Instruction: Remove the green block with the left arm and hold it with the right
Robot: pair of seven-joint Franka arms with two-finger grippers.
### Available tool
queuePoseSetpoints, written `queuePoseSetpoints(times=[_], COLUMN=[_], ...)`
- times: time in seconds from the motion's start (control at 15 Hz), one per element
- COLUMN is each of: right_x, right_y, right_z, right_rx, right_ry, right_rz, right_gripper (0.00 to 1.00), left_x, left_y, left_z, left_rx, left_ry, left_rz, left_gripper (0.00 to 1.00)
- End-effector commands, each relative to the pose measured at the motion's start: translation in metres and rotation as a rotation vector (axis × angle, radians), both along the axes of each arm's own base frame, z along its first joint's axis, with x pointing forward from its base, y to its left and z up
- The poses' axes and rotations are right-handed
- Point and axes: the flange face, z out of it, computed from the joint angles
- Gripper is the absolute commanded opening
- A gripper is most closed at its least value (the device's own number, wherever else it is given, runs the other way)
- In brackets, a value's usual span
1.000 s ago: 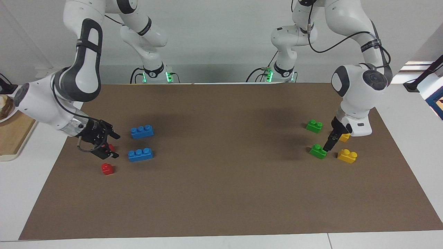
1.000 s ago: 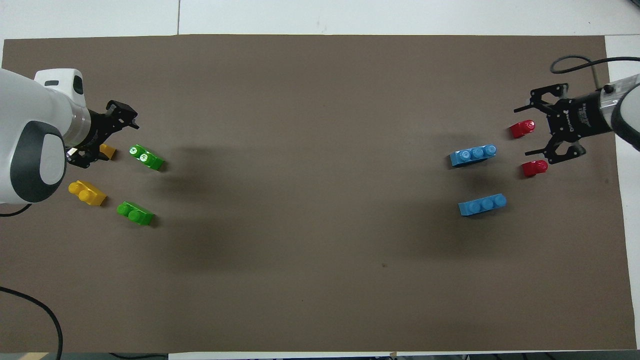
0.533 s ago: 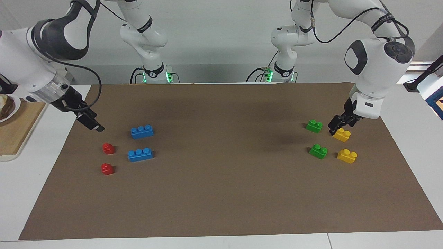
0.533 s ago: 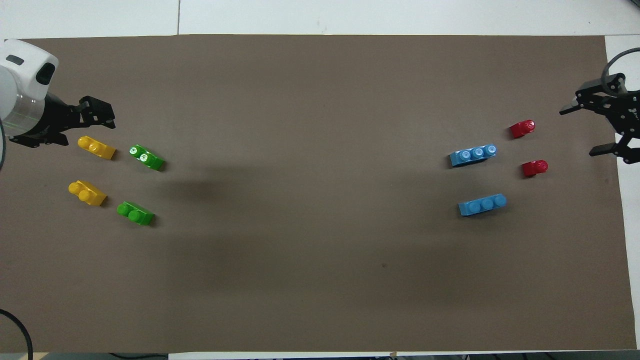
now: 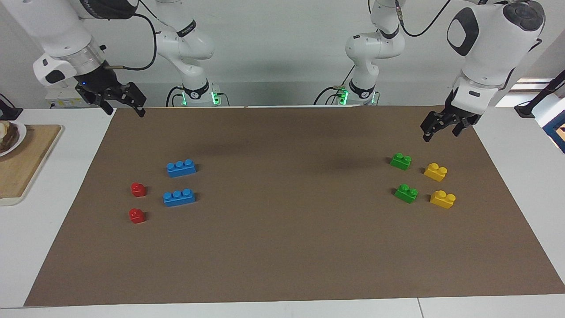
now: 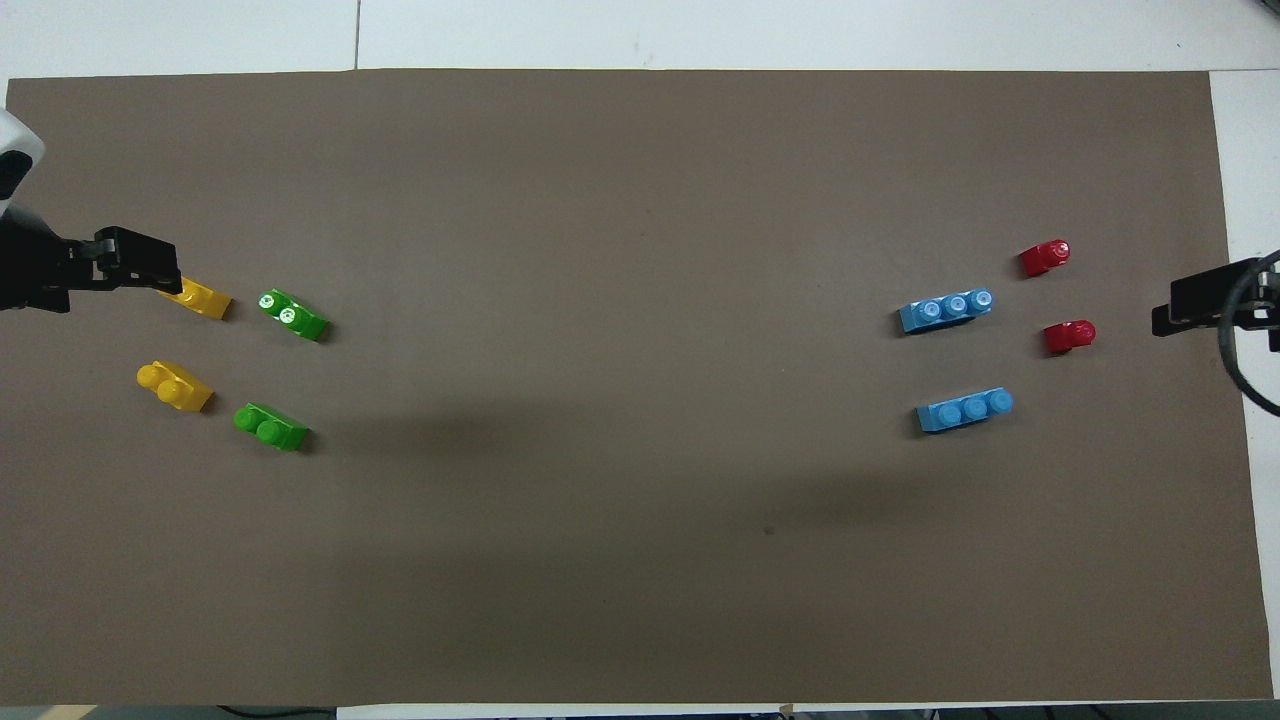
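One green block [image 5: 401,161] in the right part of the facing view, flat on the brown mat [image 5: 282,247], studs up. A second green block [image 5: 406,193] just below it in the frame, apart from it. Neither joined to anything. Two yellow bricks [image 5: 436,172] beside them, toward the right edge, also apart.

Left gripper [image 5: 441,131] up in the air at upper right, over the mat's corner, jaws spread, holding nothing. Right gripper [image 5: 125,107] at upper left, over the mat's corner, jaws likewise apart and empty, well away from the blue bricks [image 5: 181,168] and red pieces [image 5: 138,190] in the left part of the frame.

Probably no pick begun yet; which green block is meant, impossible to tell.

For a clean pick:
- Come straight down over the chosen block.
- Line the fingers across its short sides.
- Keep clear of the neighbouring yellow brick, which lies near enough to be knocked.
- Close only once low around the body, below the studs.
- Bring the right gripper in for the hold.
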Motion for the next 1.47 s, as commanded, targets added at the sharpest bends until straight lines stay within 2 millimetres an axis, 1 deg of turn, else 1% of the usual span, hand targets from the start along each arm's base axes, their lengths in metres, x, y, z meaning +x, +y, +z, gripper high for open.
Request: queuePoseSetpoints(times=[0.0, 0.07, 0.2, 0.4, 0.53, 0.6, 0.87, 1.0, 1.4], right_x=[-0.012, -0.013, -0.011, -0.005, -0.003, -0.003, -0.003, -0.003, -0.004], right_y=[0.028, 0.040, 0.042, 0.040, 0.037, 0.037, 0.037, 0.037, 0.034], right_z=[-0.002, -0.005, -0.005, -0.011, -0.014, -0.014, -0.014, -0.014, -0.016], right_rx=[-0.025, -0.025, -0.026, -0.037, -0.055, -0.060, -0.060, -0.060, -0.058], right_ry=[0.000, -0.008, -0.028, -0.031, -0.027, -0.026, -0.025, -0.025, -0.013], right_rz=[0.092, 0.116, 0.123, 0.124, 0.125, 0.127, 0.123, 0.122, 0.117], right_gripper=[1.00, 1.00, 1.00, 1.00, 1.00, 1.00, 1.00, 1.00, 1.00], left_x=[-0.013, -0.014, -0.016, -0.022, -0.024, -0.022, -0.020, -0.019, -0.020], left_y=[0.001, 0.001, 0.000, -0.001, -0.001, 0.000, -0.004, -0.002, -0.004], left_z=[0.015, 0.015, 0.014, 0.016, 0.029, 0.031, 0.032, 0.033, 0.034], left_rx=[0.002, 0.003, 0.004, 0.003, -0.001, -0.003, -0.074, -0.076, -0.073], left_ry=[0.001, 0.003, 0.023, 0.046, 0.043, 0.034, 0.017, 0.011, 0.008], left_rz=[-0.047, -0.056, -0.060, -0.059, -0.058, -0.057, -0.028, -0.024, -0.022], left_gripper=[1.00, 1.00, 1.00, 1.00, 1.00, 1.00, 1.00, 1.00, 1.00])
